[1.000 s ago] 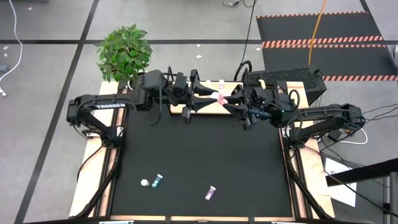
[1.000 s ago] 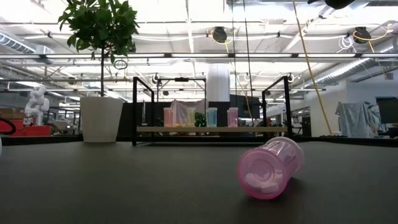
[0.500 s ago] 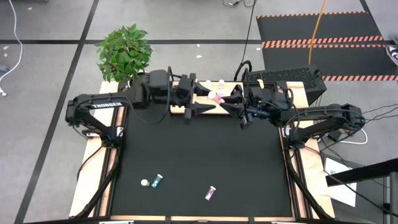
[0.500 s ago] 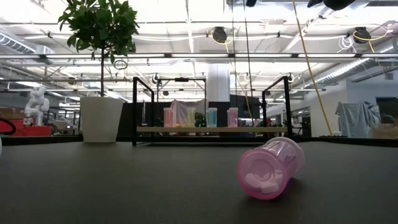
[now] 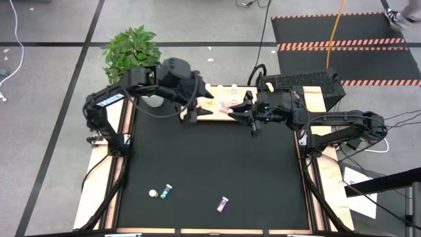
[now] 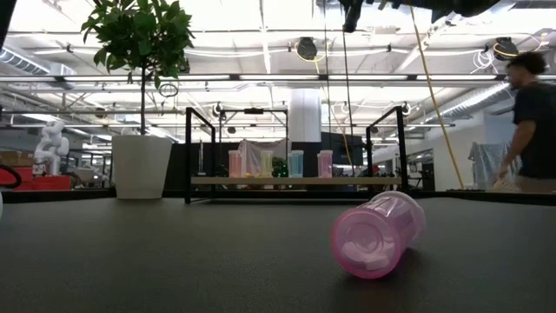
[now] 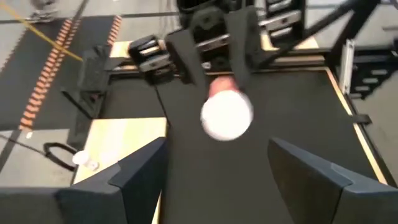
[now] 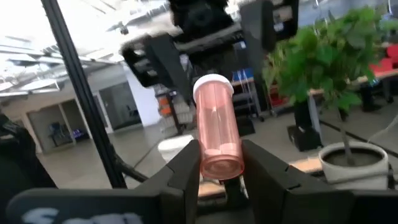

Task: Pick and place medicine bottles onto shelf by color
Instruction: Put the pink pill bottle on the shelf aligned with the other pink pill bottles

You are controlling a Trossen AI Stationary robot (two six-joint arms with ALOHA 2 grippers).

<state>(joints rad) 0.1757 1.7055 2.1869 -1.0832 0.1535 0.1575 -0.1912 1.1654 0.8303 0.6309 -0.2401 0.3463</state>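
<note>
Pink bottle [image 8: 217, 124] (white cap) clamped in right claw [image 8: 219, 163] above shelf [image 5: 227, 99]; left claw [image 7: 217, 168] wide, empty

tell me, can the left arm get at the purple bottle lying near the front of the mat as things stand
Probably yes. The left gripper is open and empty up by the shelf, and only bare mat lies between it and the purple bottle, though it is a long reach across.
</note>
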